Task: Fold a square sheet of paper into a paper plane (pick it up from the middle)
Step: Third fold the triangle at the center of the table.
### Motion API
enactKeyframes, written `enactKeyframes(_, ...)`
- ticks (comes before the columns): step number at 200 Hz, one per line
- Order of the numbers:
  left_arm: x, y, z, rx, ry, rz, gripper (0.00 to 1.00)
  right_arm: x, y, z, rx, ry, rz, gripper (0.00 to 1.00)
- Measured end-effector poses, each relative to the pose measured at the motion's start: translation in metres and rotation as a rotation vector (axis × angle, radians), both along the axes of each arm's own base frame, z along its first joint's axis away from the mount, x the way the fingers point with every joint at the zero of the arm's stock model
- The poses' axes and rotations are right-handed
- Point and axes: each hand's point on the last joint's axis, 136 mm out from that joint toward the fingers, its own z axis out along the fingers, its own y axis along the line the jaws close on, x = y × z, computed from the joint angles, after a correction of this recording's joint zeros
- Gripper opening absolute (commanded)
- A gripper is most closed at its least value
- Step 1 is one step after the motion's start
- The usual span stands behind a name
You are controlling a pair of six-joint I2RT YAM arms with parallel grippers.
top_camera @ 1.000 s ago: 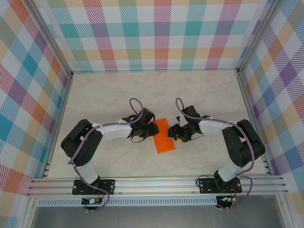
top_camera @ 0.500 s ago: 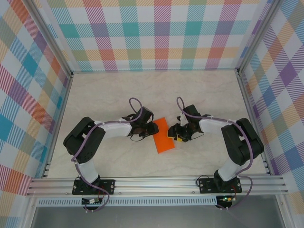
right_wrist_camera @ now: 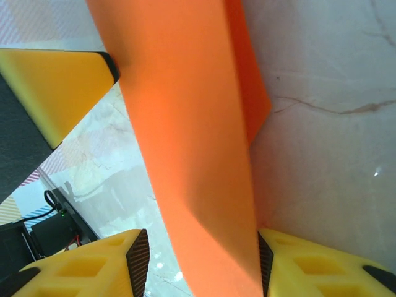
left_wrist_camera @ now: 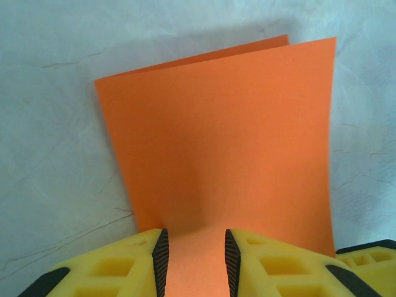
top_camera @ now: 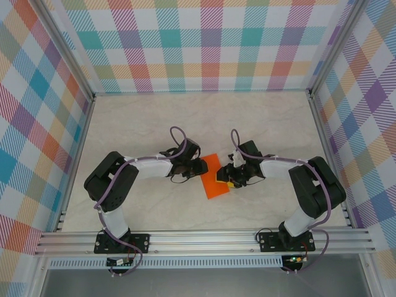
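Note:
The square sheet of paper (top_camera: 214,180) lies folded in half as a bright orange rectangle at the table's middle. My left gripper (top_camera: 199,167) sits low at its upper left edge. In the left wrist view the paper (left_wrist_camera: 229,124) spans the gap of the left gripper (left_wrist_camera: 195,250), whose jaws stand apart. My right gripper (top_camera: 224,176) is at the paper's right edge. In the right wrist view a raised layer of paper (right_wrist_camera: 185,124) runs between the jaws of the right gripper (right_wrist_camera: 201,263), touching the right pad (right_wrist_camera: 265,260) but clear of the left one.
Marble-look tabletop (top_camera: 142,124) is ringed by checked walls and aluminium rails (top_camera: 204,240). In the right wrist view a yellow finger of the left gripper (right_wrist_camera: 55,86) shows beyond the paper. Both arms' elbows stick outward near the front corners.
My right gripper has stayed at the paper's right edge and its jaws have narrowed a little. The left gripper has barely moved. The paper stays put.

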Motion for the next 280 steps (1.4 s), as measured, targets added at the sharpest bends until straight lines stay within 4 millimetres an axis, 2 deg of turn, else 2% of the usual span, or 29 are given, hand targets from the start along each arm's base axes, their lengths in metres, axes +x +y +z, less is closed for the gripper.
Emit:
enactKeyframes(40,0.004,-0.004,0.005,-0.004,-0.02,-0.024,0.32,0.005,0.001,0.004,-0.014,-0.028,0.021,0.52)
enactKeyframes(76,0.0,-0.001,0.003,0.021,-0.008,-0.035,0.32,0.032,0.014,0.009,-0.01,-0.08,0.066,0.51)
enactKeyframes(114,0.0,0.003,0.0,0.043,-0.007,-0.027,0.32,0.051,0.022,0.0,-0.017,-0.087,0.105,0.44)
enactKeyframes(148,-0.004,0.013,0.007,0.052,-0.032,-0.011,0.34,0.051,0.018,-0.003,-0.022,-0.08,0.114,0.33)
enactKeyframes(163,-0.008,0.018,0.015,0.045,-0.05,-0.006,0.35,0.051,0.018,-0.003,-0.02,-0.075,0.111,0.26)
enactKeyframes(178,-0.01,0.021,0.024,0.036,-0.072,-0.001,0.35,0.051,0.019,-0.002,-0.011,-0.067,0.104,0.11)
enactKeyframes(193,-0.014,0.024,0.031,0.032,-0.094,-0.004,0.36,0.05,0.02,-0.002,0.006,-0.056,0.082,0.07)
enactKeyframes(233,-0.031,0.022,0.044,0.044,-0.159,-0.064,0.43,0.037,0.012,-0.001,0.018,0.027,-0.052,0.06)
enactKeyframes(280,-0.077,0.0,0.055,0.108,-0.283,-0.284,0.56,0.036,0.008,0.007,0.031,0.071,-0.171,0.08)
